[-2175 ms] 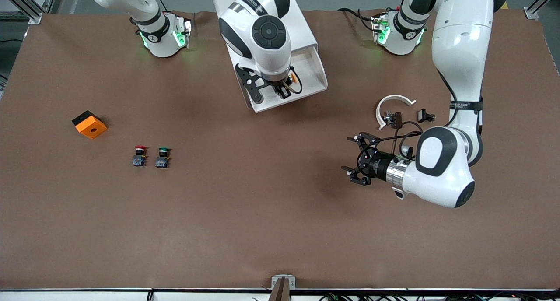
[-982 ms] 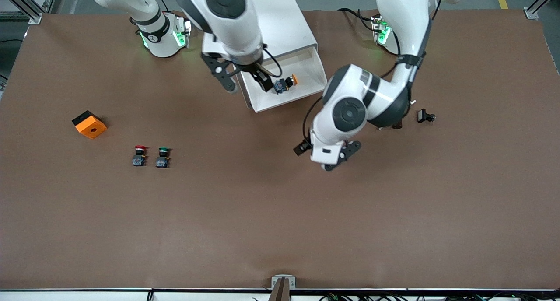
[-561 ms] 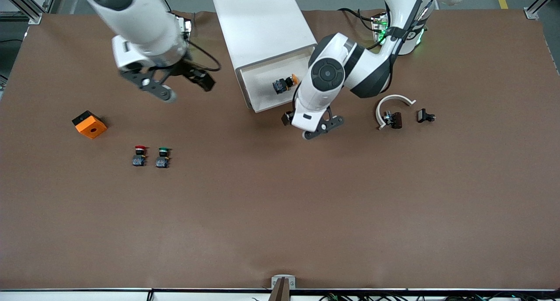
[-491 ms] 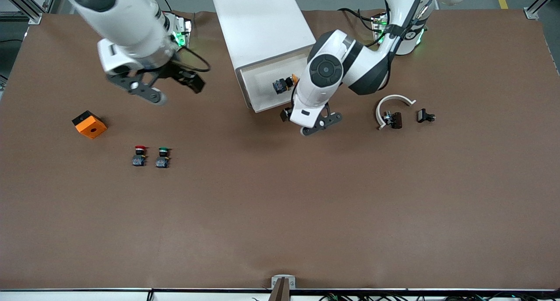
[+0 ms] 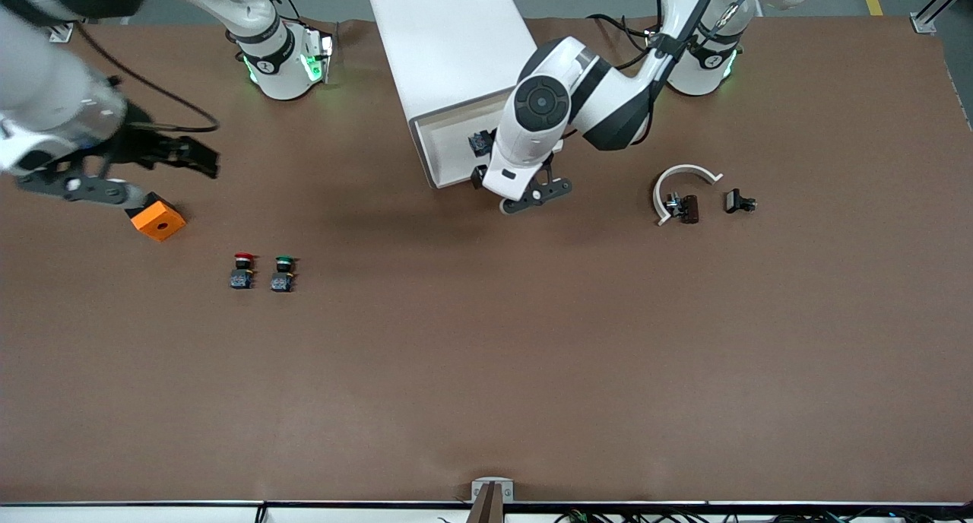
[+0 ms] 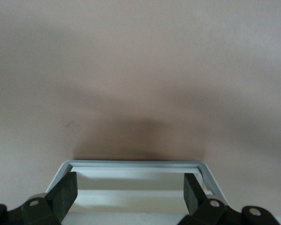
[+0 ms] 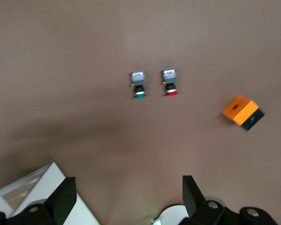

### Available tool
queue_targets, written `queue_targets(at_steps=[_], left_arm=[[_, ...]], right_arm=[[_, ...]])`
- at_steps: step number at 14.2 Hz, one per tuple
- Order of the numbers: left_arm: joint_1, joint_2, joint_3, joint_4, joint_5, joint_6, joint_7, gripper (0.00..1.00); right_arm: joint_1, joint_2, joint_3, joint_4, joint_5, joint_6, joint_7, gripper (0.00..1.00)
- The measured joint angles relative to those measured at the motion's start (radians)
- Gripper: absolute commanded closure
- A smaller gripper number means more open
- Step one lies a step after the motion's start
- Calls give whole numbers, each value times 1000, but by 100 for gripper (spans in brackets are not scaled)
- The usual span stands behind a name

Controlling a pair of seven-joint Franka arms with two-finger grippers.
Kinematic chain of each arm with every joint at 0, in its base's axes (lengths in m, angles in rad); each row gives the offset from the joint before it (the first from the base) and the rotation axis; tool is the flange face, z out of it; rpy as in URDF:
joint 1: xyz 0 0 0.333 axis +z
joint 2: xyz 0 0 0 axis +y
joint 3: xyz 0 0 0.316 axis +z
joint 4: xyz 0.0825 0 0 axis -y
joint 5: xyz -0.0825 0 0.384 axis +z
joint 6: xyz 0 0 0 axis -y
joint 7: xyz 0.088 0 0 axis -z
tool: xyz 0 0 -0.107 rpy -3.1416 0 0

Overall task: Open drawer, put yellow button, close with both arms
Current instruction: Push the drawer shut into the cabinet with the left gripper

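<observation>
The yellow button [image 5: 477, 141] lies in the open white drawer [image 5: 445, 156] of the white cabinet [image 5: 448, 44]; only its dark body shows, as the left arm covers the cap. My left gripper [image 5: 498, 191] is open at the drawer's front. In the left wrist view the drawer's front rim [image 6: 136, 164] lies just past the open left gripper [image 6: 130, 185]. My right gripper [image 5: 163, 179] is open and empty in the air over the table at the right arm's end, above the orange block [image 5: 158, 220]. In the right wrist view the right gripper [image 7: 129, 187] holds nothing.
A red-capped button [image 5: 242, 271] and a green-capped button [image 5: 282, 274] stand side by side, nearer the front camera than the orange block. A white curved part [image 5: 684, 175] and small black parts [image 5: 739, 201] lie toward the left arm's end.
My right gripper let go of the yellow button in the drawer and swung away to the orange block. My left gripper moved up to the drawer's front, and the drawer slid in slightly.
</observation>
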Motion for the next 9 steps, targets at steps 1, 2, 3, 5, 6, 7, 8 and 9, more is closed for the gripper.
queue_targets(at_steps=[1, 2, 3, 5, 6, 7, 8, 9], left_arm=[[0, 0, -17, -5, 0, 0, 0, 0], [0, 0, -35, -11, 0, 0, -2, 0], [0, 0, -53, -15, 0, 1, -9, 0], [0, -1, -90, -20, 0, 1, -34, 0], [0, -2, -108, -22, 0, 1, -51, 0], [0, -4, -126, -27, 0, 1, -67, 0], [0, -8, -143, -34, 0, 1, -80, 0], [0, -11, -159, -39, 0, 1, -94, 0]], right_arm=[[-41, -1, 0, -8, 0, 12, -62, 0], [-72, -1, 0, -16, 0, 22, -110, 0], [-93, -3, 0, -25, 0, 33, -142, 0], [-106, -17, 1, -50, 0, 64, -164, 0], [-106, -31, 4, -64, 0, 77, -164, 0], [-106, -43, 7, -71, 0, 81, -164, 0], [-106, -53, 9, -72, 0, 81, -164, 0], [-106, -61, 9, -68, 0, 81, -164, 0]])
